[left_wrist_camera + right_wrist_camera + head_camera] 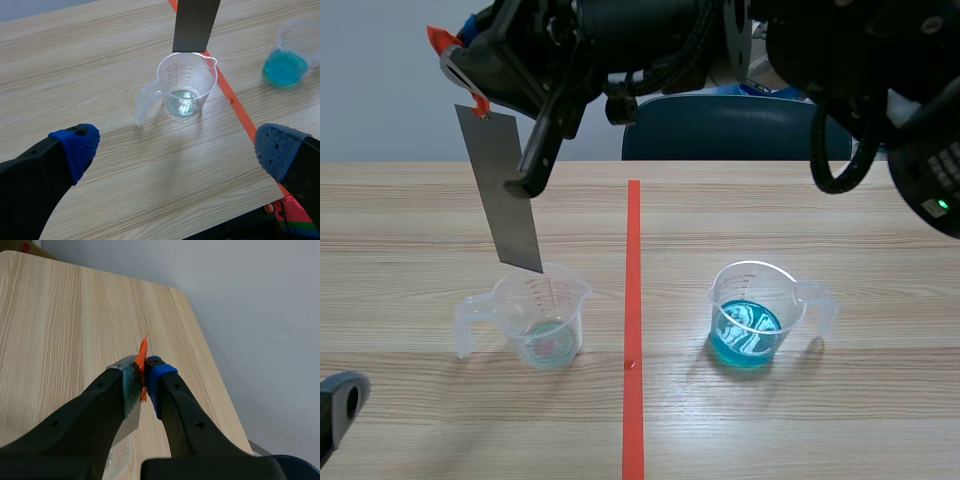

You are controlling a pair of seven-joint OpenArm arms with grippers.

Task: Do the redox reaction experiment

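— Grip on the right side?
— Clenched: right gripper (142, 375), pads tight on an orange tie, the metal strip (131, 390) hanging from it. Comes in high from the right, across the red tape line (633, 300), over the left half of the table (820, 420).
— And below the fingers?
— Hangs down, slightly tilted, toward the clear measuring cup (542, 315). Ends at about rim height, near the cup's far edge from the left wrist's angle. Not in the liquid yet. Cannot tell whether squarely above the mouth or just behind it.
— Inside that cup?
— Only a shallow, pale, nearly colourless pool at the bottom.
— And left gripper (175, 150)?
— Spread wide, grasping nothing. Hovers by the table's near edge, with the clear cup ahead of the fingers.
— Farther out?
— Across the tape, well apart: second measuring cup (755, 315), upright, with bright blue solution (745, 335) low inside. Touched by neither arm.
— So, progress?
— Probably early to middle. Done: strip in hand and brought to a cup. Left, judging by the task: lowering into liquid, waiting, lifting out. Possibly a dip in the blue solution too; no way to say from here. No visible deposit or colour change on the grey face.
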